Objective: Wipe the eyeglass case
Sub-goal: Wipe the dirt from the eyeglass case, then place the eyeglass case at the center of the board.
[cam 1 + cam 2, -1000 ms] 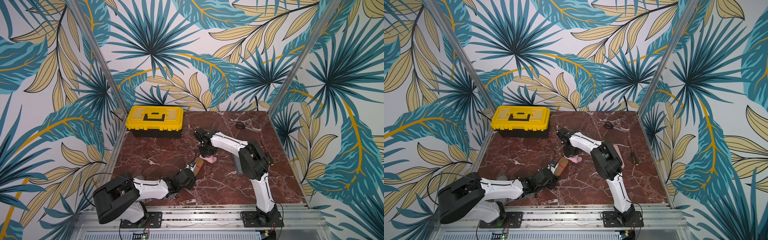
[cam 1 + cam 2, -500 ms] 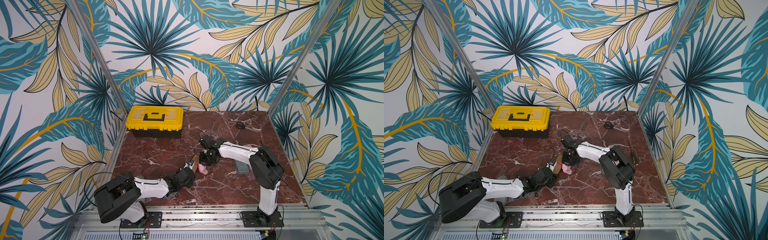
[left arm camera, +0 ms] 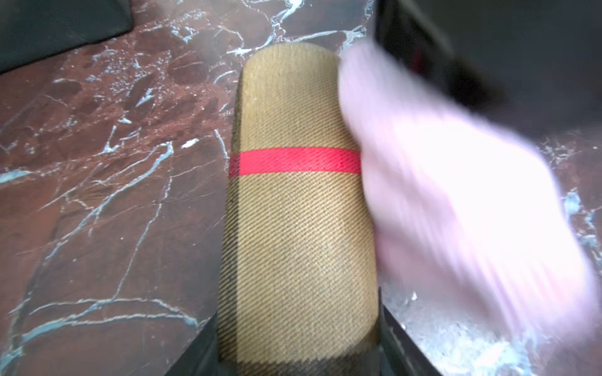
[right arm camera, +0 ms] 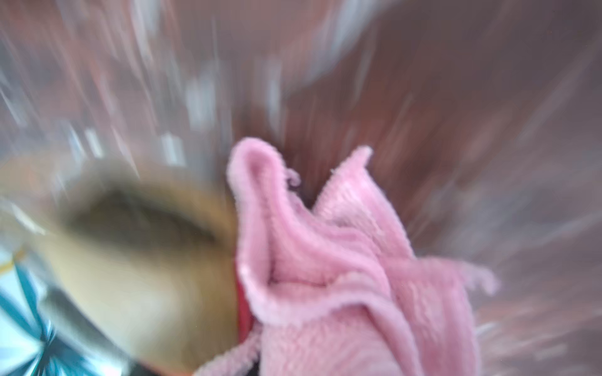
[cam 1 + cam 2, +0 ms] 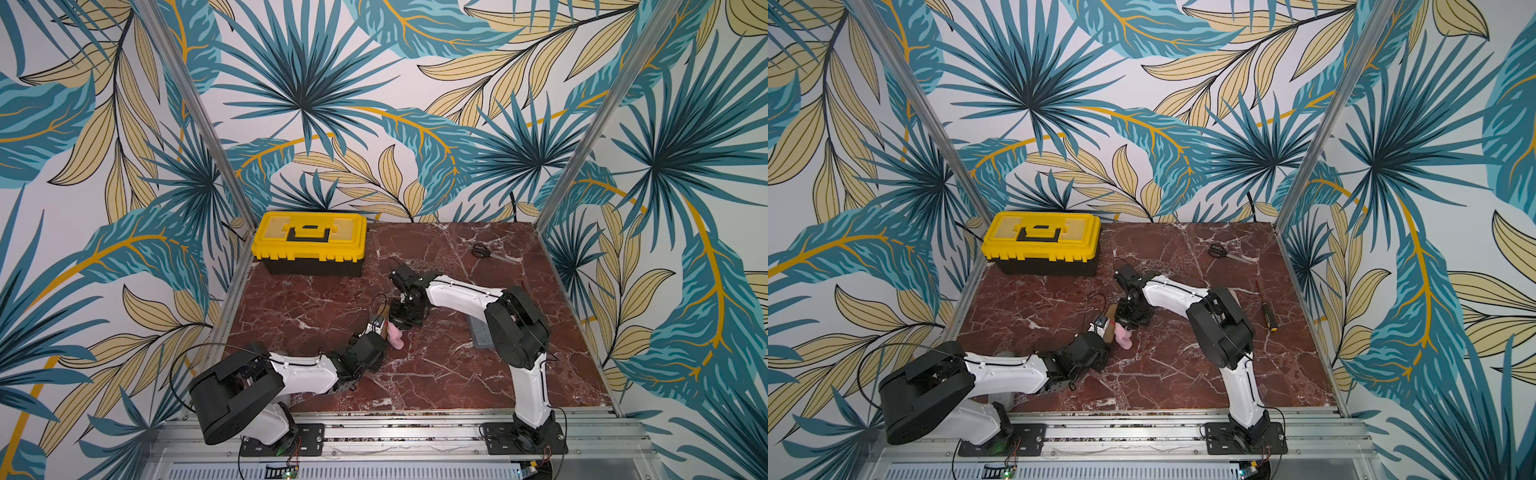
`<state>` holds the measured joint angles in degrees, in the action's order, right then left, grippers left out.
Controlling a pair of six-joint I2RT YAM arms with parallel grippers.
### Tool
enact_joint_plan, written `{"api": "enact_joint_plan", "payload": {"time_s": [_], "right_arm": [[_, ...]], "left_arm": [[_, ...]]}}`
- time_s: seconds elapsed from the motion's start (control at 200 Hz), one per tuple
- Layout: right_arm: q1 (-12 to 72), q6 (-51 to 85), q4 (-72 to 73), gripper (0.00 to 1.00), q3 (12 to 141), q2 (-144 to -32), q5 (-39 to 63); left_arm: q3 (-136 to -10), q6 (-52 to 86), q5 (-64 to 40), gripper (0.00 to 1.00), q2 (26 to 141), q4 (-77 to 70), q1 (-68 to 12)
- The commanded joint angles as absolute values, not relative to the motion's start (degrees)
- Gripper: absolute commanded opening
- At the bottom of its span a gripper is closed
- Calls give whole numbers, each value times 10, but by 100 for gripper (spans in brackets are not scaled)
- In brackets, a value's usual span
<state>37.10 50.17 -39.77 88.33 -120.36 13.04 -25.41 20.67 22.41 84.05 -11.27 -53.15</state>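
Note:
The eyeglass case [image 3: 299,228] is a tan woven tube with a red stripe. My left gripper [image 3: 298,351] is shut on its near end, one dark finger on each side. It lies low over the marble in both top views, where the case [image 5: 383,316] points away from the left gripper [image 5: 376,329]. A pink cloth [image 3: 456,195] presses against the case's side, blurred by motion. My right gripper [image 5: 404,319] is shut on the cloth [image 5: 395,336] from above. In the right wrist view the cloth [image 4: 325,276] hides the fingers and touches the case [image 4: 146,260].
A yellow toolbox [image 5: 309,243] stands at the back left of the marble table [image 5: 436,374]. Scissors [image 5: 482,250] lie at the back right. A grey pad [image 5: 480,334] lies behind the right arm, and a screwdriver [image 5: 1266,307] lies near the right edge.
The right gripper has carried the pink cloth toward the front and left, onto the side of the case. The left gripper has kept its hold on the case, almost still.

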Motion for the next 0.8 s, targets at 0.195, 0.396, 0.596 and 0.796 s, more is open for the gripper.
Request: {"api": "enact_joint_plan", "payload": {"time_s": [0.195,0.396,0.596,0.796], "right_arm": [[387,490,-343,0,801,-1169,134],[445,584,-277,0,714,-1114,200],[414,536,-319,0,818,-1167,177],[308,435,-437,0,1025,-1288,86]], "left_arm": [[-262,195,123,34,856,-93,-544],[-265,195,119,33,861,-92,-540],[-269,194,115,33,857,-83,-540],[-281,204,75,33,847,-47,-540]]}}
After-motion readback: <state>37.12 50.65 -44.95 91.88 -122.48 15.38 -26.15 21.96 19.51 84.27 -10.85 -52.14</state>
